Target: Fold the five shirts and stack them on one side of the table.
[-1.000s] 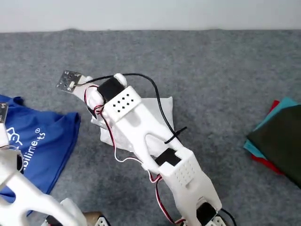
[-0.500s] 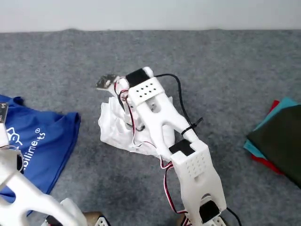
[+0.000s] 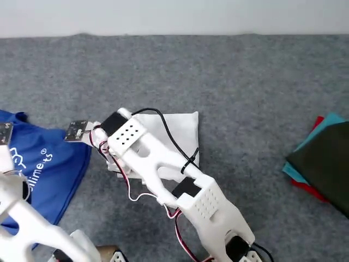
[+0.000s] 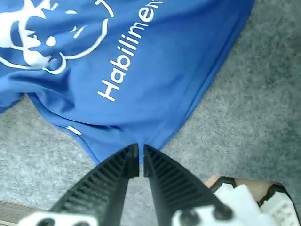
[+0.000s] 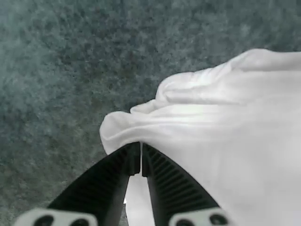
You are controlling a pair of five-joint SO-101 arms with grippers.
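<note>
Shirts in the stack [image 3: 322, 164] at the right edge look done, the white shirt [image 3: 177, 128] mid-frame is nearly folded beneath the closed right gripper [image 5: 140, 160], and the blue shirt [image 3: 54, 164] at left lies unfolded under the closed, empty left gripper [image 4: 140, 160].

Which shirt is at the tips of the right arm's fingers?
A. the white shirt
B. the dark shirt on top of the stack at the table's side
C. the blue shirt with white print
A: in the right wrist view the right gripper is shut on the bunched edge of the white shirt, while the blue shirt lies apart from it.
</note>
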